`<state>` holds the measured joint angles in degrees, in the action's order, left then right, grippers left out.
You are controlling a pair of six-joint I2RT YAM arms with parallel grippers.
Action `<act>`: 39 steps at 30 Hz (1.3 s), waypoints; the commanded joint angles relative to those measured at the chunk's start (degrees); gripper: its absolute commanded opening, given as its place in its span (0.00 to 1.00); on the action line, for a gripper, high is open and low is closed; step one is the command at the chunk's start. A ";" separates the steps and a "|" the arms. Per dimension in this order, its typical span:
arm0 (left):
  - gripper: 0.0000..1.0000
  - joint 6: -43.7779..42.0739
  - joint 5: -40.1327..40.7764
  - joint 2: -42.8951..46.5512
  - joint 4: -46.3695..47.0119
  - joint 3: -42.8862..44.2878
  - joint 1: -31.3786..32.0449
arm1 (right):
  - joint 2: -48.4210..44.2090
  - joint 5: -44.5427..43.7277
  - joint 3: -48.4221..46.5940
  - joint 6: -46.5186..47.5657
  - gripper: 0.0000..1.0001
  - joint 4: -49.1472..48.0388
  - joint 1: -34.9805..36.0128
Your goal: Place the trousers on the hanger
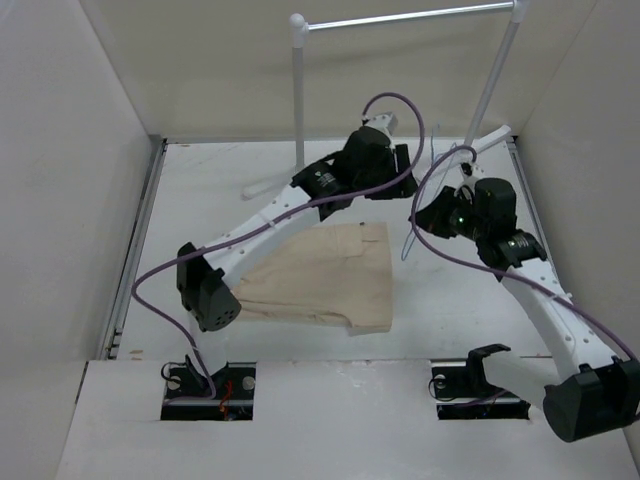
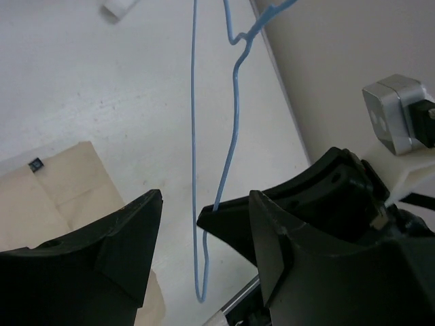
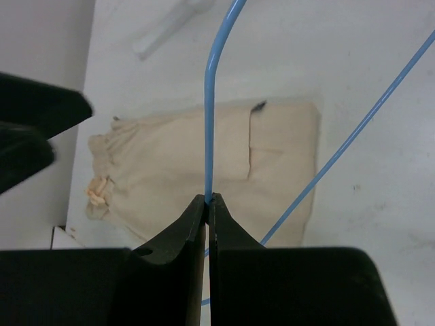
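Finding the trousers [image 1: 320, 275] lying folded flat on the table [image 1: 200, 190], nearest of all. Just past them, pinching the thin blue hanger [image 3: 208, 136] tight in the right claw [image 3: 209, 198]. Holding the left claw [image 2: 180, 217] half open, with hanger wire hanging between its fingers [image 2: 122, 231]. Farthest back, seeing the white rack [image 1: 298, 90] standing.

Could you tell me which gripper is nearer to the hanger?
Right: the right gripper is shut on the hanger. The left gripper is open, the wire between its fingers.
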<state>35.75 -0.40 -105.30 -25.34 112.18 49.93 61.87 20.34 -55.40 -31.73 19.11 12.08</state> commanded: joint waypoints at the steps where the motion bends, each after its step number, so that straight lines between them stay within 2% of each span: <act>1: 0.51 -1.12 -0.91 -2.62 -1.90 2.95 3.27 | -4.72 -2.40 4.49 0.00 0.06 1.10 2.72; 7: 0.47 -0.24 1.45 -7.20 -0.94 3.57 7.76 | -10.97 -3.73 11.79 -3.16 0.06 3.12 7.03; 14: 0.14 0.72 6.55 -10.02 -1.90 1.99 9.52 | -17.21 -4.25 15.32 -5.71 0.06 7.24 8.01; 20: 0.02 3.27 9.53 -8.97 1.07 -4.15 10.93 | -22.48 -5.66 16.72 -7.03 0.07 12.43 8.01; 22: 0.01 5.20 11.64 -7.39 3.45 -7.84 11.37 | -23.89 -5.84 16.81 -7.82 0.15 14.01 8.01; 25: 0.00 9.42 13.49 -5.10 6.88 -13.11 11.55 | -26.53 -7.24 16.64 -8.26 0.42 17.26 6.96; 26: 0.00 10.73 14.11 -4.31 7.84 -14.78 11.55 | -27.23 -7.94 16.20 -8.26 0.47 18.66 6.43; 28: 0.00 12.50 15.51 -2.64 9.95 -18.30 11.55 | -28.29 -8.73 15.85 -8.09 0.50 20.43 5.37; 30: 0.00 13.90 16.92 -0.88 12.32 -21.90 11.90 | -28.47 -8.91 16.63 -8.18 0.46 20.18 4.49; 33: 0.00 16.02 20.87 1.84 16.01 -27.79 13.30 | -24.97 -8.73 18.21 -9.75 0.24 16.23 3.96; 35: 0.00 16.89 24.56 3.34 18.30 -31.65 14.53 | -21.63 -9.00 19.44 -11.42 0.16 11.94 4.40; 38: 0.00 19.53 28.61 5.18 20.24 -36.84 15.94 | -15.48 -9.61 21.64 -15.55 0.15 2.98 5.63; 39: 0.00 20.49 29.31 5.80 20.68 -38.34 16.20 | -12.41 -9.53 22.34 -16.34 0.21 -1.06 6.33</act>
<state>52.34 22.68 -103.35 -9.02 77.08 64.58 44.45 12.10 -34.83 -44.10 31.18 17.06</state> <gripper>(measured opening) 0.032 0.181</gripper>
